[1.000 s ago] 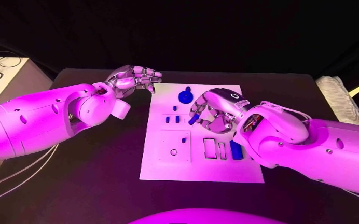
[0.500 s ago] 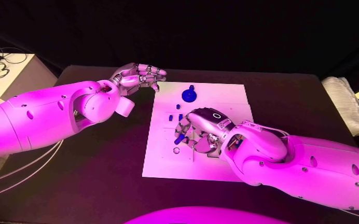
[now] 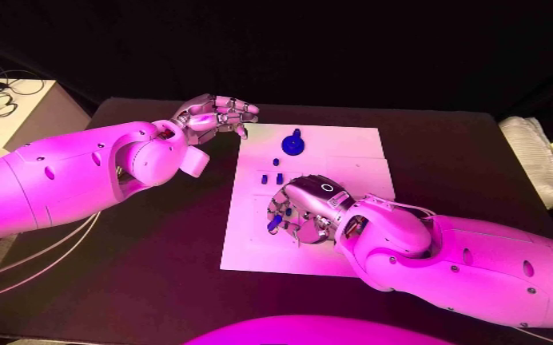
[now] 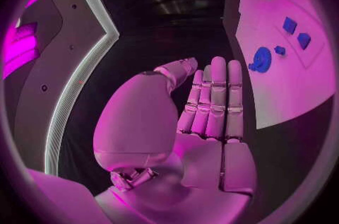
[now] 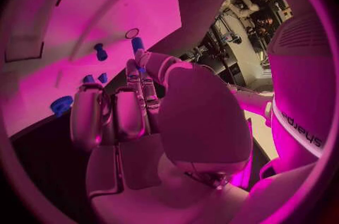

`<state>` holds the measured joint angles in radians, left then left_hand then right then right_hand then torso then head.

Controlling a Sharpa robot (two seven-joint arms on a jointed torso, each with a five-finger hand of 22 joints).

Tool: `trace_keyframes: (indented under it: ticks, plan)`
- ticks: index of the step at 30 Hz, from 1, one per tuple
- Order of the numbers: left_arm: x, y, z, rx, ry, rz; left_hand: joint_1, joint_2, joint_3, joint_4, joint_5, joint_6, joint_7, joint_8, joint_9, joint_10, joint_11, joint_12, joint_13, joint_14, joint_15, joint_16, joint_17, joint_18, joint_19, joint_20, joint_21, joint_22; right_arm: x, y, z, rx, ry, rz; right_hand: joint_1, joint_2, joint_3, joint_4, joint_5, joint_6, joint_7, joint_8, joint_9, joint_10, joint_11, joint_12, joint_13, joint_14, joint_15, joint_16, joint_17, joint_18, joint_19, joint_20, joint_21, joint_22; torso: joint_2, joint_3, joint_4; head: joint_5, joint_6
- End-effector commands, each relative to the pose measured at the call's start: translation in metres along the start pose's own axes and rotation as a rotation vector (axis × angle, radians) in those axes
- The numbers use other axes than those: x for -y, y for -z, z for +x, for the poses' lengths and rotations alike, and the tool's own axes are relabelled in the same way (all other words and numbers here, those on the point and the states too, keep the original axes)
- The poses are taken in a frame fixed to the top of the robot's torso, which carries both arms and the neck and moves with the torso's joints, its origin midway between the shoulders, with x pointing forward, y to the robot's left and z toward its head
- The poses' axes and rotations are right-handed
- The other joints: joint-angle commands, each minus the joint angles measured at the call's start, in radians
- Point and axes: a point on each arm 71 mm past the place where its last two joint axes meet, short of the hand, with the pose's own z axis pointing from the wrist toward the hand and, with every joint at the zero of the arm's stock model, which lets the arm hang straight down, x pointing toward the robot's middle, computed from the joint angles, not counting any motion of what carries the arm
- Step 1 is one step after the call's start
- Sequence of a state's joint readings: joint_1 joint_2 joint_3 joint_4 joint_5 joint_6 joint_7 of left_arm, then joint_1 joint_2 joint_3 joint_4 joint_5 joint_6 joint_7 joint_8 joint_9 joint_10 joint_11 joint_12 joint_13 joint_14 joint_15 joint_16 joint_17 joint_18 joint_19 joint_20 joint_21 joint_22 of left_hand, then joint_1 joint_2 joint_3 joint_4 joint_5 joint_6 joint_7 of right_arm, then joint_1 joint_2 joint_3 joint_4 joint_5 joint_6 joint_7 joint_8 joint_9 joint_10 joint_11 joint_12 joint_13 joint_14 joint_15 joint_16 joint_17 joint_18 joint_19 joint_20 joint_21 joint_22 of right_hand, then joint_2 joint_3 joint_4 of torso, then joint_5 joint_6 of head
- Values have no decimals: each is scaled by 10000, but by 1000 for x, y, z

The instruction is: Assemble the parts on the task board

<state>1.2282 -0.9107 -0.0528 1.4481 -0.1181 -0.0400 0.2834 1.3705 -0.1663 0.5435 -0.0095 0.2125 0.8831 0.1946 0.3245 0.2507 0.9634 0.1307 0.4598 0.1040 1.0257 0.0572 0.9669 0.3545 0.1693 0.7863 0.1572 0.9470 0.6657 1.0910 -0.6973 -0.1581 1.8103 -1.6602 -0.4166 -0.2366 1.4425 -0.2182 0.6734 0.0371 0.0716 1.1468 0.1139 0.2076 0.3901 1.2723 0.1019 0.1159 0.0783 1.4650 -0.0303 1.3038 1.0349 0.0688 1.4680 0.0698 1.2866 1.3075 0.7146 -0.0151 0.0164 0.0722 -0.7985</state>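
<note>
Task board (image 3: pixel 346 149): white plate at the middle of the black table (image 3: pixel 150 281), carrying a blue round part (image 3: pixel 294 144) near its far edge and two small blue parts (image 3: pixel 271 178) side by side nearer the middle. Right hand (image 3: pixel 302 209): low over the board's left half, pinching a small blue cylindrical part (image 5: pixel 138 44) at its fingertips, the part's end beside a round hole (image 5: pixel 131 33) in the board. Left hand (image 3: pixel 216 118): off the board just beyond its far left corner, above the table, fingers held out nearly straight, holding nothing.
</note>
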Motion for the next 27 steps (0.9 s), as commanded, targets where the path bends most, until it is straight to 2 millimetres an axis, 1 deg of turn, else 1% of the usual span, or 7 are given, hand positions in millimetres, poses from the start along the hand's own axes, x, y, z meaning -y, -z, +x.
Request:
trace_keyframes:
  ticks: [1, 27]
  plan:
    - [1, -1, 2, -131, 73, 80, 26, 60, -14, -24, 62, -29, -2, -18, -10, -64, -13, -45, -15, -5, -2, -31, -13, 136, 84, 14, -51, 1, -1, 0, 3, -209, 371, -80, -44, 105, 3, -34, 61, 16, 20, 26, 17, 649, -616, 20, 354, 40, -79, -36, -15, -143, 251, -70, -33, 1652, 2, -6, 4, -7, -17]
    - [1, 1, 0, -92, 65, 51, 20, 62, -20, -24, 61, -30, -2, -16, -14, -68, -12, -45, -19, -2, -2, -38, -11, 136, 84, 13, -52, 2, 4, 2, 7, -553, 767, 179, -89, 99, 27, -83, 97, 10, 22, 33, 35, 655, -614, 4, 371, 40, -76, -36, -6, -148, 256, -69, -10, 1665, 6, -4, 8, 7, -101]
